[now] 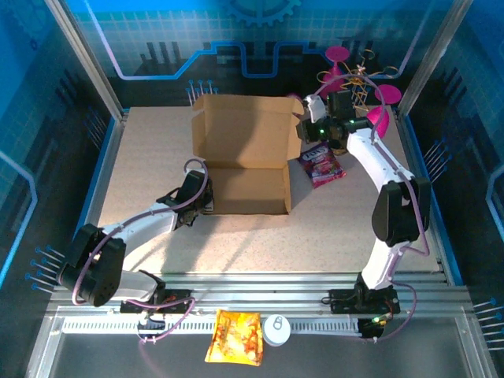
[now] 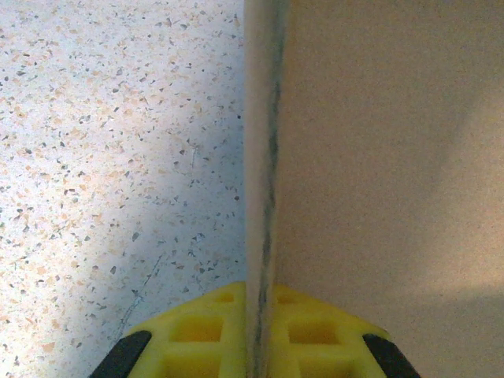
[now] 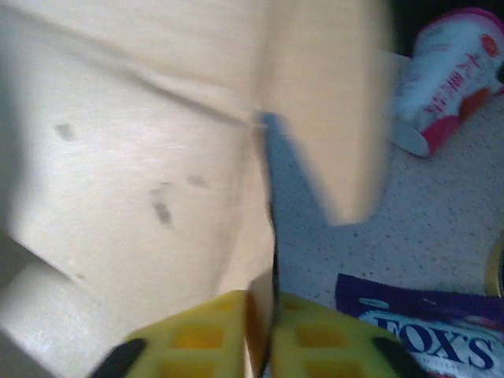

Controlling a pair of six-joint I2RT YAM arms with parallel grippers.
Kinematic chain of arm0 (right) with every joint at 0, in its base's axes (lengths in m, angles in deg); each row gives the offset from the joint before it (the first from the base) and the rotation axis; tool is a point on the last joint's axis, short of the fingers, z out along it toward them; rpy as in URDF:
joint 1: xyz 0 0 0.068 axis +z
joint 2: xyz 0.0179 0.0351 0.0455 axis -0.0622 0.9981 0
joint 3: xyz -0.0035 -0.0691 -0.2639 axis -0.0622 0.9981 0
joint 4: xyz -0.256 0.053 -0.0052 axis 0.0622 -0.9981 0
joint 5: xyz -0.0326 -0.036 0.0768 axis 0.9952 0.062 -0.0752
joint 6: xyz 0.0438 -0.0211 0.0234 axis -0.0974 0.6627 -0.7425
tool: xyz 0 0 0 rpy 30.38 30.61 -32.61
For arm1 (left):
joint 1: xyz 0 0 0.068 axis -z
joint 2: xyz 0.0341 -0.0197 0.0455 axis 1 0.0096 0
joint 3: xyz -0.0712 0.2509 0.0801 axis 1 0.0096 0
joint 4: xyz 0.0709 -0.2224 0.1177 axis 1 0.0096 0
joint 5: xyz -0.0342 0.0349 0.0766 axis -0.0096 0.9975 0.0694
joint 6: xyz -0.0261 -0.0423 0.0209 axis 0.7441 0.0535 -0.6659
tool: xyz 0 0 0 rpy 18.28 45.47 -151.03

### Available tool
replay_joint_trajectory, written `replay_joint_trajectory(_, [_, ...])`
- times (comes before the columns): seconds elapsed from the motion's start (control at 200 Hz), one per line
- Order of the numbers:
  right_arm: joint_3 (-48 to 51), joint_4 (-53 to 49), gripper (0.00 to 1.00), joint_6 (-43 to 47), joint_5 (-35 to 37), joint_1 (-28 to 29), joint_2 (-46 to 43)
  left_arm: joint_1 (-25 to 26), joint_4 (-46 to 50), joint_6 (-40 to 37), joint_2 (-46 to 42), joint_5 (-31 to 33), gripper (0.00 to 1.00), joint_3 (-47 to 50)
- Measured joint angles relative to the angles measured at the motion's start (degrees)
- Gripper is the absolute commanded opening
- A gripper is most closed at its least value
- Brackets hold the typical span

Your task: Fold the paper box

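Roughly halfway, I'd say: the paper box sits just left of the purple packet, walls up, lid not yet closed. The right gripper pinches the flap nearest the packet, and the left gripper clamps the left wall.

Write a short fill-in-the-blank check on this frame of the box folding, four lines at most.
1. The left gripper has its jaws shut on the paper box's ____ wall.
2. The purple packet lies to the ____ of that box.
3. The packet's white print reads ____.
4. Beside the orange-yellow bag sits a ____ round object.
Missing words: left; right; FOX'S; white.
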Motion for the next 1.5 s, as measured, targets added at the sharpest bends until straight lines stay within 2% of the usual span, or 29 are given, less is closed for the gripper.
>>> replay_joint_trajectory(0.115, [1.4, 2.2, 0.0, 0.6, 0.8, 1.3, -0.7, -1.2, 0.6, 0.2, 0.6, -0.7, 0.0, -0.4])
replay_joint_trajectory(0.28, [12.8, 10.3, 0.0, -0.3, 3.6, 2.1, -7.2, -2.5, 2.5, 0.6, 2.4, -2.5, 0.0, -2.1])
replay_joint_trajectory(0.495, [30.4, 28.3, 0.0, -4.2, 9.0, 5.9, -17.4, -3.0, 4.3, 3.0, 6.1, -3.9, 0.0, -5.1])
replay_joint_trajectory(0.7, [41.7, 43.1, 0.0, -7.9, 15.0, 10.5, -19.3, -4.1, 4.6, 6.1, 9.7, -5.0, 0.0, -7.9])
replay_joint_trajectory(0.896, [47.8, 50.5, 0.0, -9.8, 17.9, 11.7, -19.3, -4.7, 3.3, 8.3, 10.6, -8.0, 0.36, -9.3])
replay_joint_trajectory(1.056, [48.2, 51.7, 0.0, -10.2, 18.1, 11.7, -19.0, -4.7, 1.9, 10.2, 8.3, -11.8, 0.54, -9.7])
replay_joint_trajectory(1.336, [46.3, 51.9, 0.0, -10.3, 18.7, 12.0, -16.9, -4.7, 3.1, 17.0, -8.2, -17.1, 0.65, -2.4])
replay_joint_trajectory(1.501, [45.9, 51.7, 0.0, -10.2, 18.8, 12.1, -16.7, -4.6, 6.1, 21.3, -16.9, -19.9, 0.67, 0.2])
